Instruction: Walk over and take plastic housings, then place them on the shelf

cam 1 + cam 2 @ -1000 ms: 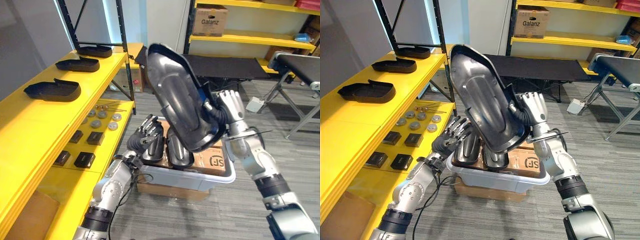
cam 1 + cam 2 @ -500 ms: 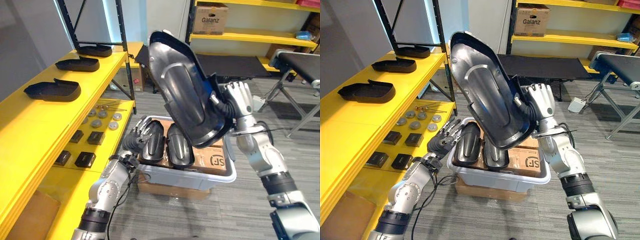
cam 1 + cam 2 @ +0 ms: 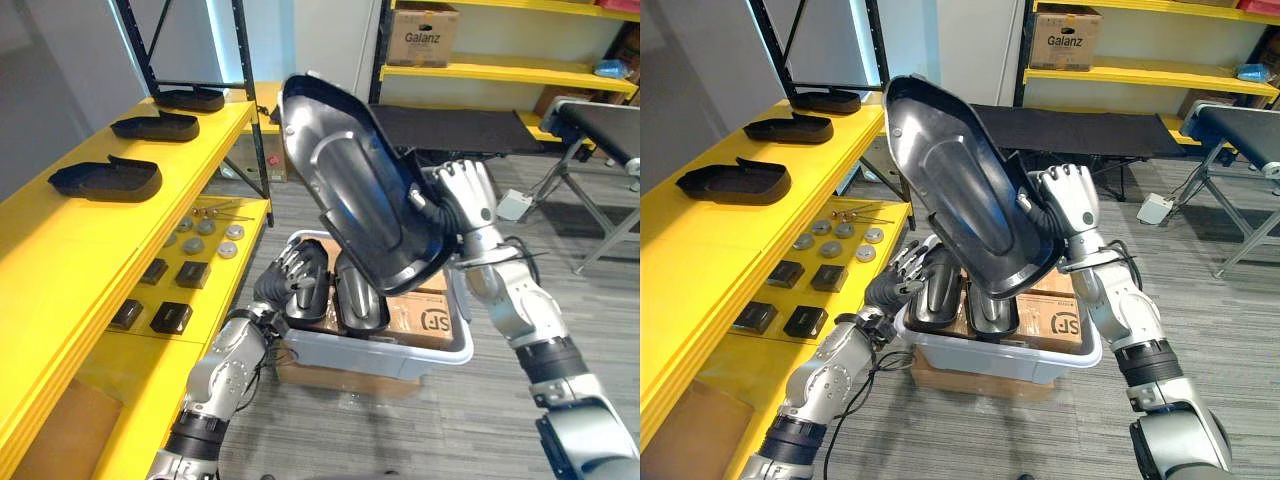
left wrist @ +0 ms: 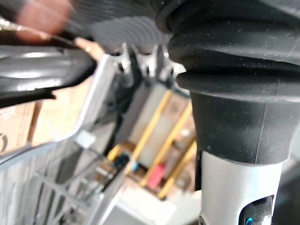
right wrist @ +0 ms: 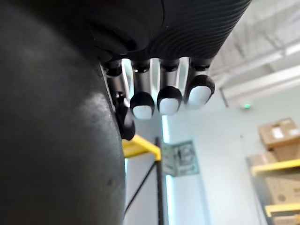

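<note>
My right hand is shut on a large black plastic housing, held upright and tilted above a grey bin. In the right wrist view its fingers curl against the housing's dark surface. Two more black housings stand in the bin. My left hand is at the bin's left end with its fingers spread loosely over the left housing. Three housings lie in a row on the yellow shelf at the left.
The bin rests on a cardboard box on the grey floor. The lower yellow shelf holds small black boxes and metal discs. A black conveyor table and a yellow rack with a carton stand behind.
My right hand has swung the held housing a little to the left, toward the shelf. My left hand stays at the bin's left housing.
</note>
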You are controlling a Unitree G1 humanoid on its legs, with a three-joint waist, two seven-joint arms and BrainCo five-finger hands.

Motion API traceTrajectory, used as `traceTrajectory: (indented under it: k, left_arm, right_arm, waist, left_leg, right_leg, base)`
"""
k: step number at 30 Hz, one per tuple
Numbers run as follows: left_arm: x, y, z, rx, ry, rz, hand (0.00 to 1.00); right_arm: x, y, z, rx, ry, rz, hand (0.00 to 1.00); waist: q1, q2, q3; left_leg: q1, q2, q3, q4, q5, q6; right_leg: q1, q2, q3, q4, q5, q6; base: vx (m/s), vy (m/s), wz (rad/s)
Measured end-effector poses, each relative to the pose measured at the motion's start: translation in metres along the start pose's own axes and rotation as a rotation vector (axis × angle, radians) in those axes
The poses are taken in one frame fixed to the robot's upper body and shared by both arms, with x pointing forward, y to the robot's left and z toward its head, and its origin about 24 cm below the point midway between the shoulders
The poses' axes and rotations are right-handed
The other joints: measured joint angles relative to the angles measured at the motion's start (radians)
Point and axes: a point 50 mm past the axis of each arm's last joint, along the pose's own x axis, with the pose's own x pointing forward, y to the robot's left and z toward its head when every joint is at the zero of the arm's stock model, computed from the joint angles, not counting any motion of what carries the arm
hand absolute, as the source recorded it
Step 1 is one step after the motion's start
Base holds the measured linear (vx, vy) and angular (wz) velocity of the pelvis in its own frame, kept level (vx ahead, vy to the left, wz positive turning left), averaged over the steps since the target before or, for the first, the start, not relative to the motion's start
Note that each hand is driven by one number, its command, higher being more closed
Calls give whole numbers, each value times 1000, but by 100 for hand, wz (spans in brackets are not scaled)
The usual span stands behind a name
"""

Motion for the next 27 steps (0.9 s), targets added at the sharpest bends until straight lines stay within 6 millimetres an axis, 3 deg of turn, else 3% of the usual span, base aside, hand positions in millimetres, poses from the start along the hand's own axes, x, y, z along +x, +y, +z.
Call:
traceTrajectory:
  k: [9,14,21,27]
  left_arm:
    - [4,-18,-22,-2,41,-92,0]
    - [4,-25,-27,-7,50,-112,0]
    - [0,-19,-41,-41,101,-73,0]
    - [-4,-20,-52,-116,120,-59,0]
  right_arm:
    - [-3,18,8,-24,-42,83,100]
    - [-6,25,1,-41,-7,122,100]
    - [-8,32,4,-40,-20,164,100]
    - [-14,46,17,-53,-88,234,100]
  waist:
    - [4,-13,7]
    - [12,-13,7]
    - [13,-14,8]
    - [23,-33,12]
  left_leg:
    - [0,2,-1,0,0,0]
    - [-2,2,-6,0,0,0]
    - [-5,3,-25,0,1,0]
    - [-6,5,-29,-1,1,-1]
  right_leg:
    - [0,0,0,0,0,0]
    - [0,1,-1,1,0,0]
    - [7,1,-14,1,0,0]
    - [11,1,-19,1,-1,1]
  base:
    - [0,0,0]
    - [0,0,0]
    - [-2,0,7]
    - [-4,-1,2]
